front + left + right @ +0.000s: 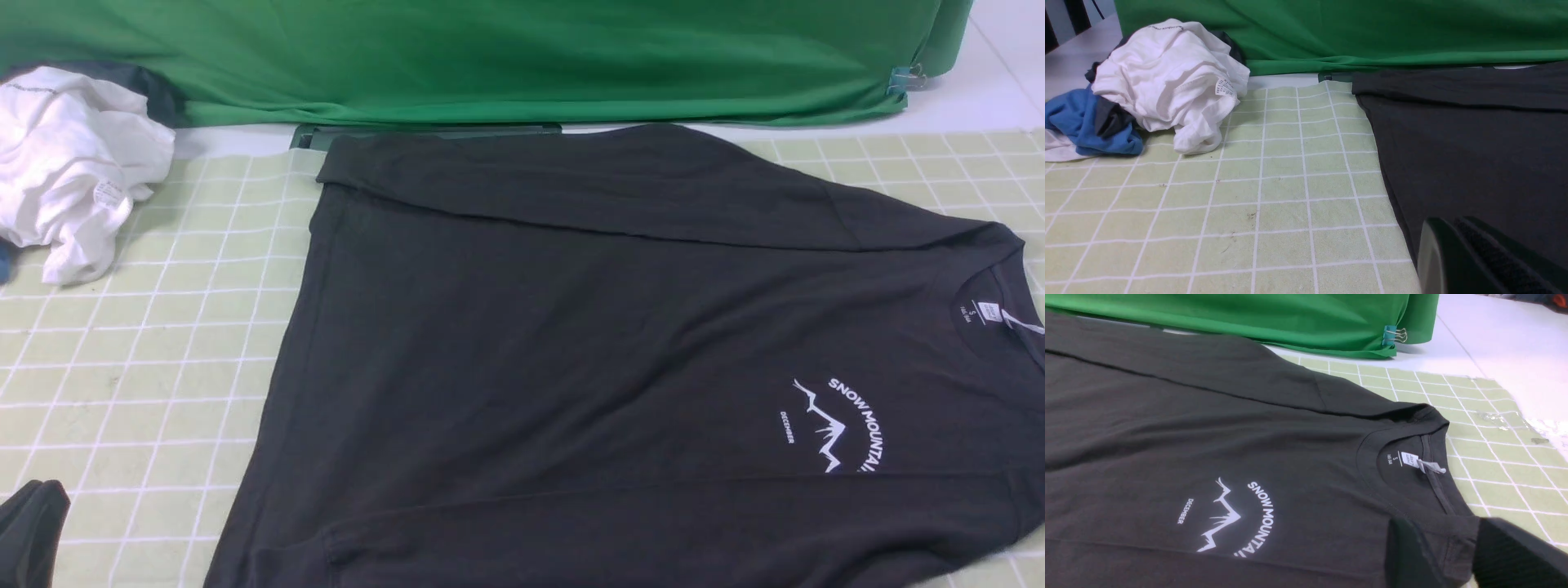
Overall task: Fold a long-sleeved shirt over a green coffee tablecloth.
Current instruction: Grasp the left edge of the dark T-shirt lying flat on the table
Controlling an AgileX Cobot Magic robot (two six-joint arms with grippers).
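The long-sleeved shirt [571, 327] lies flat on the green coffee tablecloth [163, 343], collar and neck label [990, 310] to the right, white print [841, 425] facing up. Both sleeves are folded in over the body, one along the far edge [612, 188] and one along the near edge [653, 531]. My left gripper [28, 531] sits at the front left corner, off the shirt; in the left wrist view its fingers [1453, 222] are together, nothing between them. My right gripper [1447, 531] is open and is held up in the air, clear of the shirt. It is out of the front view.
A crumpled white garment [73, 163] and a blue cloth [1077, 122] lie at the far left. A deep-green drape [490, 57] hangs along the back, held by a binder clip [1392, 335]. The tablecloth's right edge [1515, 420] is taped to the white table.
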